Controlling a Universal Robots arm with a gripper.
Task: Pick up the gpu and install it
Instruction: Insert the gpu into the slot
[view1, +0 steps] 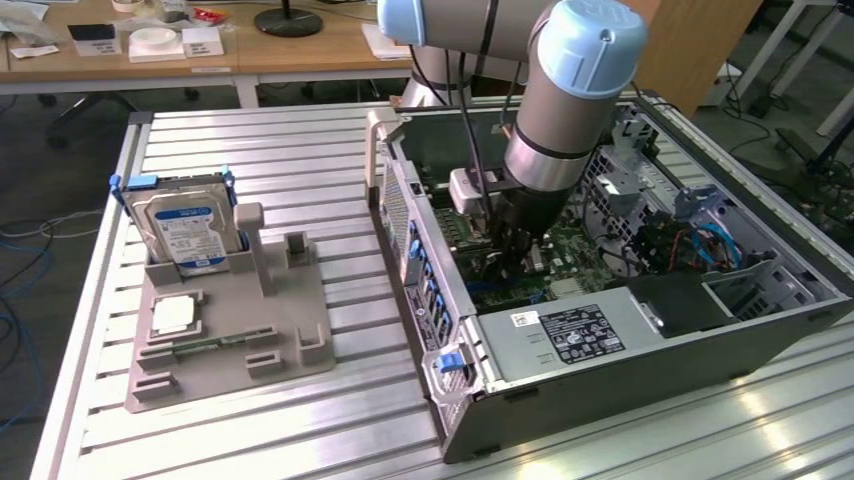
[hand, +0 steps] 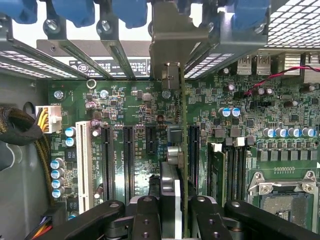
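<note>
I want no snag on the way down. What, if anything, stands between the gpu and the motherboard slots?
Nothing visible. The tool holds the gpu edge-on above the motherboard, with its bracket at the case's rear slot openings.

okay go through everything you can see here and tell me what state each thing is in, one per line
gpu: held edge-on above the motherboard, inside the case
gripper: shut on the gpu
computer case: side panel off, interior exposed
CPU socket: no chip in it
hard drive: standing upright in the grey holder
CPU chip: lying flat on the holder

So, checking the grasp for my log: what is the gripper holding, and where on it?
The gripper holds the thin green-board gpu card edge-on, clamped away from its bracket end.
</note>
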